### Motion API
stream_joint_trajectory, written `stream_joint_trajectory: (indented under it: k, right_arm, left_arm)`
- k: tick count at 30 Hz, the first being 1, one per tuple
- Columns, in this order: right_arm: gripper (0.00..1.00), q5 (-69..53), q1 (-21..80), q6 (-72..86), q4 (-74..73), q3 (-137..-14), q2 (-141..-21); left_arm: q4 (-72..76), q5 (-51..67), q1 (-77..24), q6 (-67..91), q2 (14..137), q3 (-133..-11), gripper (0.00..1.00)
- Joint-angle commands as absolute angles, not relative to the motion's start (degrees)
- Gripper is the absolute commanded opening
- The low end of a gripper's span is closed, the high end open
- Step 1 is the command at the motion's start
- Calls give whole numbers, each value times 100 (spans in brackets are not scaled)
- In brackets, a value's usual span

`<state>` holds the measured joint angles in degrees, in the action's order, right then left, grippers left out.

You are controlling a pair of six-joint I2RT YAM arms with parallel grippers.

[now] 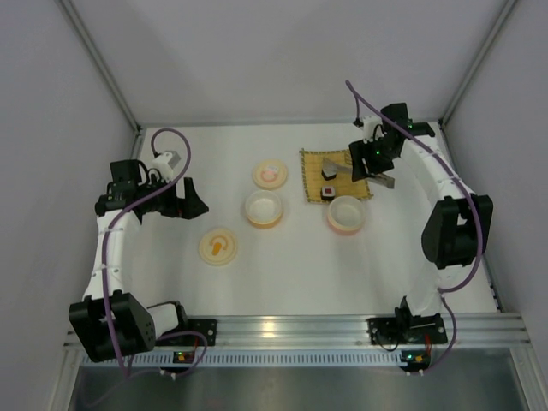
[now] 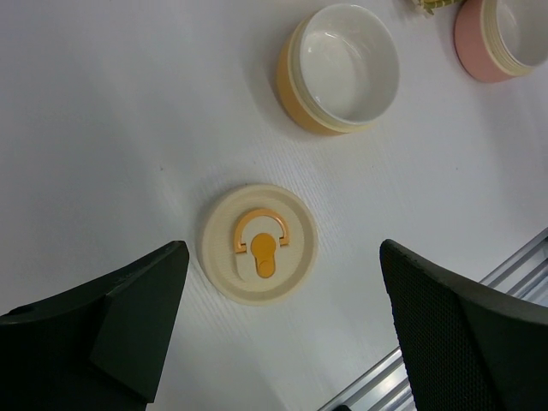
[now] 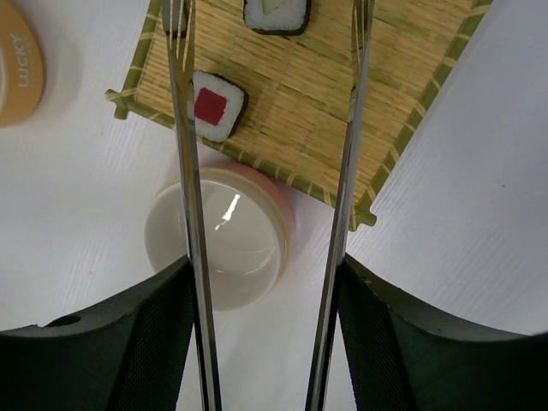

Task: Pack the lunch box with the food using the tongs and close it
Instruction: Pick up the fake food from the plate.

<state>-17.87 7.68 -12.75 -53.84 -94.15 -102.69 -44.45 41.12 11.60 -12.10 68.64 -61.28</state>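
The silvery tongs (image 3: 190, 214) run between my right gripper's (image 3: 264, 265) pads, which press on both arms; the arms stand spread apart. The tongs' tips reach over the yellow woven mat (image 3: 308, 111). On the mat lies a black-and-white food piece with a red centre (image 3: 214, 106), close to the left arm, and a second piece (image 3: 276, 14) at the top edge. From above, the right gripper (image 1: 377, 163) hovers at the mat's right side. The pink lunch box bowl (image 3: 231, 244) sits just below the mat. My left gripper (image 2: 284, 248) is open above the orange-handled lid (image 2: 259, 243).
An orange lunch box bowl (image 1: 264, 208) stands in mid-table with a pink-marked lid (image 1: 271, 174) behind it. The pink bowl (image 1: 346, 214) is to its right. An aluminium rail (image 1: 291, 330) runs along the near edge, and walls close in the back and sides.
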Motion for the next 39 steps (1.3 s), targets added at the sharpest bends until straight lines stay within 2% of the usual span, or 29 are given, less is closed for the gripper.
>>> stream_joint_trajectory:
  k: [1,24,39]
  right_arm:
    - [61,-1626,756,-1239,-4983,-9852,-10415]
    - [61,-1327,1107,-1345,-4887,-9958,-11004]
    - [54,-1064,1336,-1468,-4781,-9844,-11083]
  left_arm:
    - [-4105,4140,1178,-1081,6697,-6091,98]
    - [-3973,4095,1178,-941,6618,-5950,98]
    - [-3815,4113,1178,-905,6600,-5625,98]
